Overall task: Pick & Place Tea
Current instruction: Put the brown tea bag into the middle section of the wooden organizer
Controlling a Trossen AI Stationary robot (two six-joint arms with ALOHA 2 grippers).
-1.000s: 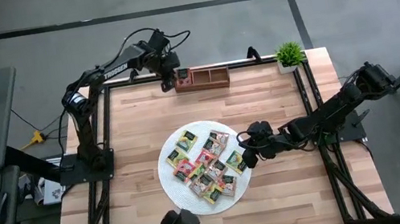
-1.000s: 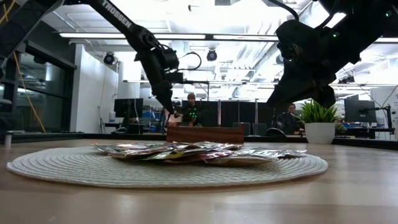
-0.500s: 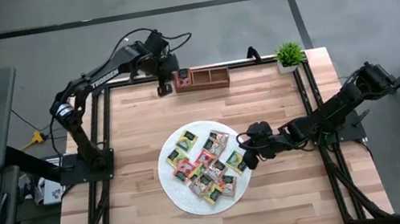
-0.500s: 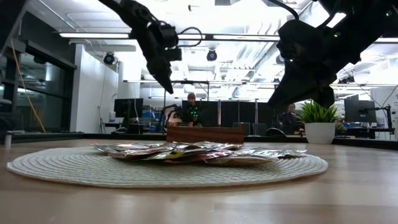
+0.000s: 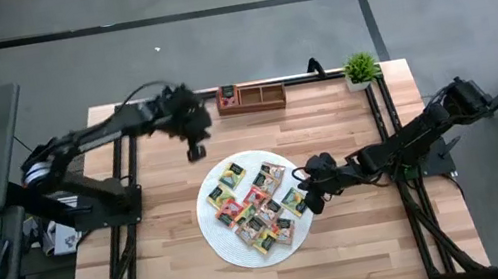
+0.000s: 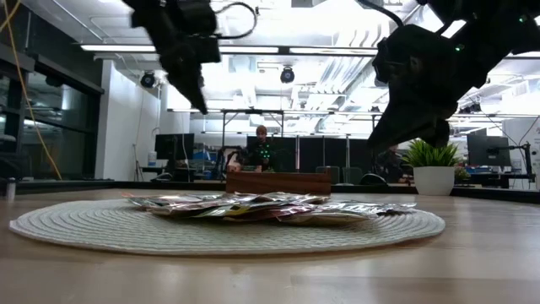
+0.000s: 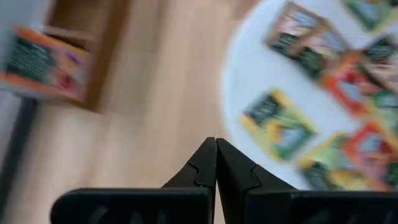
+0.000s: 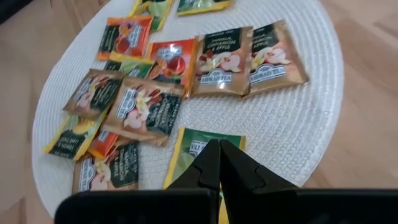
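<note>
The tea, a loose pile of small flat square packets [image 5: 257, 206] in red, orange, yellow, green and brown with dark central labels, lay on a round white woven mat [image 5: 215, 228] near the middle of the table. One more orange packet [image 7: 45, 64] stood in the end compartment of a brown wooden tray [image 5: 252, 97] at the far edge.

The left gripper [image 5: 195, 151] hung in the air between the tray and the mat, clear of both, with its two dark fingers [image 7: 202, 169] pressed together and nothing between them. The right gripper [image 5: 305, 197] sat low at the mat's right rim, just beside the nearest packets; its fingers [image 8: 211, 165] were likewise pinched together and empty, poised over a green-and-yellow packet [image 8: 199, 149] at the pile's edge. Whether they touched that packet could not be told.

The table [image 5: 190, 271] was of pale wooden planks in a black frame, with a small green plant in a white pot [image 5: 359, 69] at the far right corner. Beyond it lay a bright room with ceiling lights, dark monitors and a seated person [image 6: 260, 152] behind the tray.
</note>
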